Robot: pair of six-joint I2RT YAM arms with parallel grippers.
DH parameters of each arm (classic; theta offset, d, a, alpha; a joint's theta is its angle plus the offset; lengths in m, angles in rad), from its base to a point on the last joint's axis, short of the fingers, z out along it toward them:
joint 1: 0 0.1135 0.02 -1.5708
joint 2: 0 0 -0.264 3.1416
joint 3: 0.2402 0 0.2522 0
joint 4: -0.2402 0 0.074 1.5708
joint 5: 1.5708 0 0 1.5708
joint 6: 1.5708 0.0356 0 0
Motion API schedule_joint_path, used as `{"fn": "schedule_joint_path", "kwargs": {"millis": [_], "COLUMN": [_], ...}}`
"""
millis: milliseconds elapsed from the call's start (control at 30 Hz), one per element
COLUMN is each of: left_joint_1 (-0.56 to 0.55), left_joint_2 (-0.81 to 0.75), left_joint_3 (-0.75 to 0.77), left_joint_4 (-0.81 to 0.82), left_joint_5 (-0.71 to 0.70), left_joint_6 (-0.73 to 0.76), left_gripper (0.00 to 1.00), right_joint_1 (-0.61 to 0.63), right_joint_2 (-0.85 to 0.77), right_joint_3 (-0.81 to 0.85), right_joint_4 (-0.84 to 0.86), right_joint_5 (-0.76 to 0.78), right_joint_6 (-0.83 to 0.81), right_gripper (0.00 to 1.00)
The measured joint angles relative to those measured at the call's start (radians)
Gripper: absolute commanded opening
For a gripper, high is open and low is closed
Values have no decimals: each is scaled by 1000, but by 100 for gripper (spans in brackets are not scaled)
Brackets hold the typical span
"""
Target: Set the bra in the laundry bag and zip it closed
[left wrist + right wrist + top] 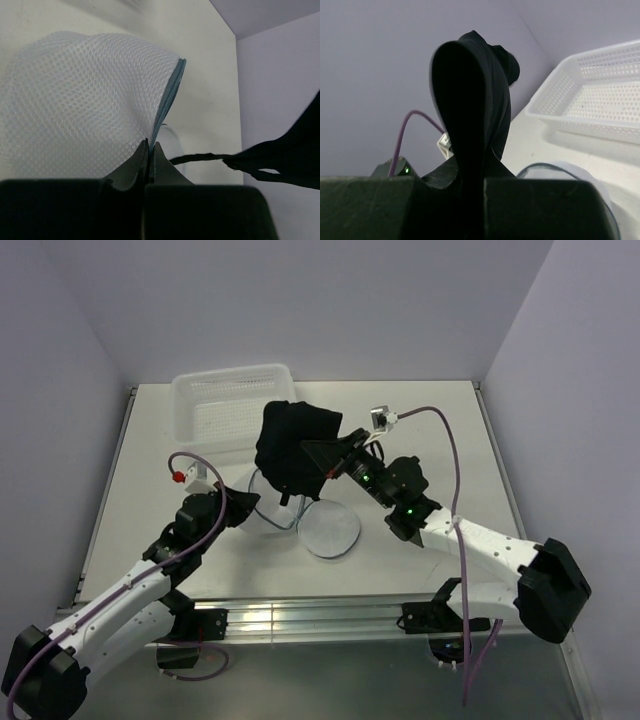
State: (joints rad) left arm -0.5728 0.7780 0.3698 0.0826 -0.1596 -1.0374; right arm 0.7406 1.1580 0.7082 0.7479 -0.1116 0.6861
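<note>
Two pincers are engaged at once. The left pincer [150, 152] is closed narrow on the dark zipper rim of the small, dome-shaped laundry bag of translucent white mesh [85, 110], which is held by that edge. Whether the dome rests on the white table [440, 440] or is raised slightly cannot be told. The right pincer [470, 175] is clamped on the black, soft-fabric bra [295, 445], which is carried in the air just above and behind the bag. Its bulk hangs bunched from the jaws, and one thin strap [200, 159] trails toward the bag's rim. In the top view a round flap [328, 528], apparently the bag's open lid, lies flat on the table beside the dome, so the zipper is judged to be undone. A rectangular white perforated plastic basket [235, 400] stands at the far side of the table, behind the bra.

The step in hand is judged to be the insertion: the bra is held aloft and none of it is seen inside the mesh. The next move calls for the bra to be lowered to the opening and its bulk pushed through while the rim is held steady by the left pincer. The loose strap would need to be gathered in as well, since it could be caught in the zipper teeth. Zipping is not yet begun.
</note>
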Motion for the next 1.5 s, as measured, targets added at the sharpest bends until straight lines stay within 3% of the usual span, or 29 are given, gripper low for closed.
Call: {"fn": "schedule_joint_path", "kwargs": {"millis": [233, 400, 633, 933, 1133, 1500], "left_joint_1": [0, 0, 0, 0, 0, 10], "left_joint_2": [-56, -82, -127, -124, -120, -50], "left_joint_3": [-59, -70, -87, -97, -87, -63], "left_joint_4": [52, 56, 60, 53, 26, 50], "left_joint_5": [3, 5, -2, -17, -16, 24], "left_joint_6": [-50, -73, -87, -78, -47, 24], "left_gripper": [0, 0, 0, 0, 0, 0], "right_joint_1": [175, 196, 246, 320, 286, 216], "right_joint_2": [187, 300, 313, 355, 309, 517], "right_joint_3": [-11, -50, -168, -242, -288, 23], "right_joint_4": [235, 345, 401, 390, 284, 94], "right_joint_5": [252, 359, 442, 378, 348, 9], "right_joint_6": [-5, -1, -3, -57, -78, -153], "right_gripper": [0, 0, 0, 0, 0, 0]}}
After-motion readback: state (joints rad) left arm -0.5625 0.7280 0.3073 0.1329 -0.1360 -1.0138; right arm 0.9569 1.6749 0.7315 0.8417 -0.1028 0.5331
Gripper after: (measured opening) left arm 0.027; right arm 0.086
